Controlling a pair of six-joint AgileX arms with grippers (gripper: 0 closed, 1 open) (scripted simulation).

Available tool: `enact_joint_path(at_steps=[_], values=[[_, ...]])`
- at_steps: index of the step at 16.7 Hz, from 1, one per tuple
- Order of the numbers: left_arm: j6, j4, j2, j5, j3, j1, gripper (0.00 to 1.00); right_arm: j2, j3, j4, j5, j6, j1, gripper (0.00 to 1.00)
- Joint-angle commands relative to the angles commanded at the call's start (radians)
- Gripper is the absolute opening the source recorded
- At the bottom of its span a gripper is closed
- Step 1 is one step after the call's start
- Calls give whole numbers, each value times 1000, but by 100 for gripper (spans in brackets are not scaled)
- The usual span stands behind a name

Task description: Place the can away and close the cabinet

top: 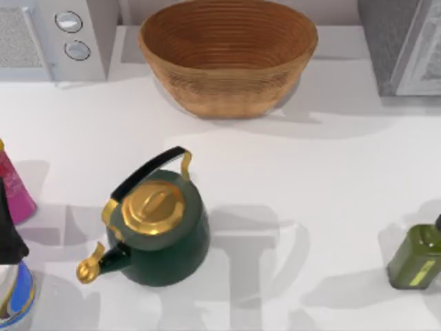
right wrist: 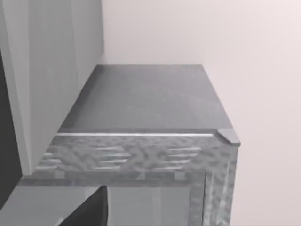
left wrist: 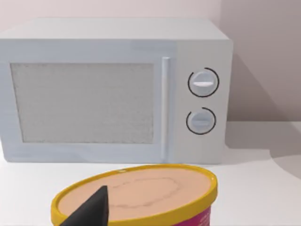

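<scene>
1. White table (top: 289,172) is carrying a basket (top: 227,55), a kettle (top: 162,234) and an olive bottle (top: 417,258). A microwave (top: 52,38) and a grey cabinet (top: 406,45) are standing at the back corners.
2. Left gripper (left wrist: 91,212) is hovering just over a yellow-rimmed tub (left wrist: 150,193), facing the microwave. Right gripper (right wrist: 87,212) is hanging close by the cabinet. Grip on either: cannot tell.
3. Likely risks: the left arm knocking the tub or kettle when swinging, and the right arm clipping the cabinet from this close.
4. Can: sitting on the left side of the table.
</scene>
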Motion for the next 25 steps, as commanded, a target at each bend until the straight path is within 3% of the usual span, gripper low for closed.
enact_joint_path(at_steps=[3, 7, 11, 20, 22, 25], values=[[0, 0, 0, 0, 0, 0, 100, 3, 6, -3, 30, 0, 30, 100], [0, 0, 0, 0, 0, 0, 100, 15, 25, -15, 201, -1, 200, 100], [0, 0, 0, 0, 0, 0, 100, 16, 34, -29, 481, -1, 481, 100], [0, 0, 0, 0, 0, 0, 100, -18, 12, -52, 1231, -1, 1231, 100], [0, 0, 0, 0, 0, 0, 100, -30, 0, -54, 1356, -2, 1356, 100], [0, 0, 0, 0, 0, 0, 100, -46, -19, -56, 1465, -3, 1465, 100]])
